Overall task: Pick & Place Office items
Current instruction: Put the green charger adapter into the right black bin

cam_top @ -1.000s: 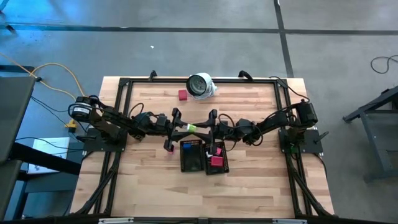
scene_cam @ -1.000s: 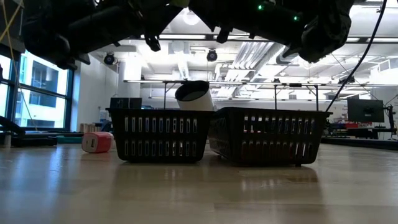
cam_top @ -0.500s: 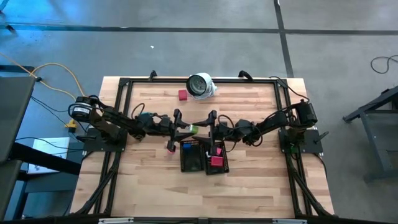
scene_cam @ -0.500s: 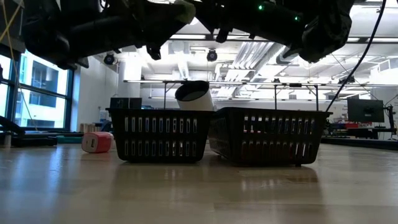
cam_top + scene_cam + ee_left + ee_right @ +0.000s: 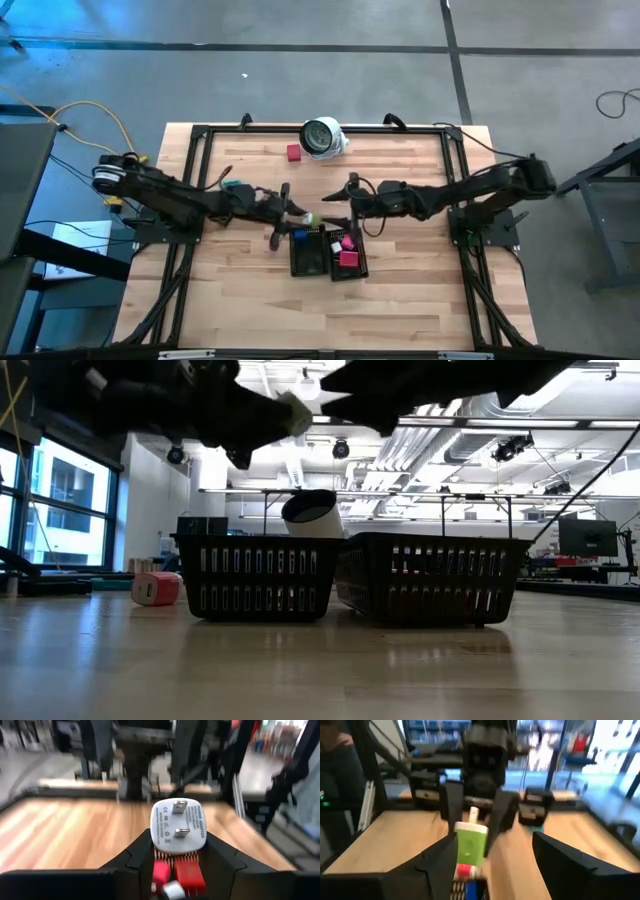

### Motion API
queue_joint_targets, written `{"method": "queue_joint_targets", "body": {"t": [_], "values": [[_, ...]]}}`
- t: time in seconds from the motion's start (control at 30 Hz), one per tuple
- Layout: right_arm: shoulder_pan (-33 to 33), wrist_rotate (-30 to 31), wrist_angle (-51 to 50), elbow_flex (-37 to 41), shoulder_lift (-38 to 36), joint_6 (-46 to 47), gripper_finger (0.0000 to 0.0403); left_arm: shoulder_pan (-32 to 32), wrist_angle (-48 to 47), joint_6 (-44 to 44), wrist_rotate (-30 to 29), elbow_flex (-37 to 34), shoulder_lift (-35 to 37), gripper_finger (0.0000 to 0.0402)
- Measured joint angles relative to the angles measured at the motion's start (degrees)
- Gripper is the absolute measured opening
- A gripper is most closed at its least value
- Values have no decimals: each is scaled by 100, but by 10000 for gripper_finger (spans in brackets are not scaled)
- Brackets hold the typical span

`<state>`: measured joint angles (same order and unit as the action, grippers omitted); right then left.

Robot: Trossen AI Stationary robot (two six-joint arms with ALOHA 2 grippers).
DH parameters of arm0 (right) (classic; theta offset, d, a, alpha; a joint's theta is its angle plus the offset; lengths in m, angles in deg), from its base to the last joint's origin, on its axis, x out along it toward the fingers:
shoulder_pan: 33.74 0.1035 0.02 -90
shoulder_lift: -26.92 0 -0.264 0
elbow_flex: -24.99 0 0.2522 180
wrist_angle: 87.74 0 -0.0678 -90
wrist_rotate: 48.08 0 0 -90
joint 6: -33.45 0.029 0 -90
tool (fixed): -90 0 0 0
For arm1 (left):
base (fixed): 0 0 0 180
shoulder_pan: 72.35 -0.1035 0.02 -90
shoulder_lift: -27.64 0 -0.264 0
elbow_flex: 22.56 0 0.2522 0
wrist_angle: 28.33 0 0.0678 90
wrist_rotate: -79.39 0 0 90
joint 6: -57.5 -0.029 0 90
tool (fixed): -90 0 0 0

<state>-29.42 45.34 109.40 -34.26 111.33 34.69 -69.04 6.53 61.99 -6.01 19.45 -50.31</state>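
Note:
A white plug adapter (image 5: pixel 178 826) with a green back (image 5: pixel 470 846) hangs above the two black mesh trays (image 5: pixel 309 254) (image 5: pixel 350 262), with my left gripper (image 5: pixel 291 214) shut on it. My right gripper (image 5: pixel 492 855) stands open just to the adapter's right, level with it and clear of it in the high view. A blue piece (image 5: pixel 303 238) lies in the left tray. Pink and red pieces (image 5: pixel 347 250) lie in the right tray. One red piece (image 5: pixel 293 152) rests on the table near the far edge. My left gripper pinches the adapter by its two opposite sides (image 5: pixel 154 839) between its two fingers (image 5: pixel 137 861). The fingers come level from the table's left. The adapter is lifted clear above the trays, its pronged face toward my left wrist and its green face toward the right arm.
A round white-and-grey object (image 5: pixel 323 137) stands at the table's far edge, behind the trays in the low view (image 5: pixel 310 513). The red piece (image 5: pixel 155 588) lies left of the trays there. A black frame (image 5: pixel 196 150) runs around the table top.
My right gripper has let go of the adapter, sunk and drawn back toward the table's right edge, tipping down toward level. My left gripper has tipped down to level and keeps the adapter, which stays clear above the trays.

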Motion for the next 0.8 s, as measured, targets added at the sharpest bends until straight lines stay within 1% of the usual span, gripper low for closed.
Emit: {"method": "queue_joint_targets", "body": {"t": [0.07,0.17,0.27,0.33,0.4,0.8], "values": [[-39,-202,-330,0,-108,256,242,9,-943,-14,-33,282,150,119],[-71,-539,-496,0,-98,583,243,30,-1999,-116,-77,831,155,119],[-71,-520,-516,0,25,661,243,66,-2705,-270,-198,1293,95,119],[-68,-438,-540,4,37,666,243,86,-3018,-328,-233,1435,86,119],[-68,-373,-491,2,25,665,243,130,-3081,-365,-373,1541,31,119],[-68,-337,-436,2,26,670,243,168,-3088,-317,-954,1585,-59,119]]}}
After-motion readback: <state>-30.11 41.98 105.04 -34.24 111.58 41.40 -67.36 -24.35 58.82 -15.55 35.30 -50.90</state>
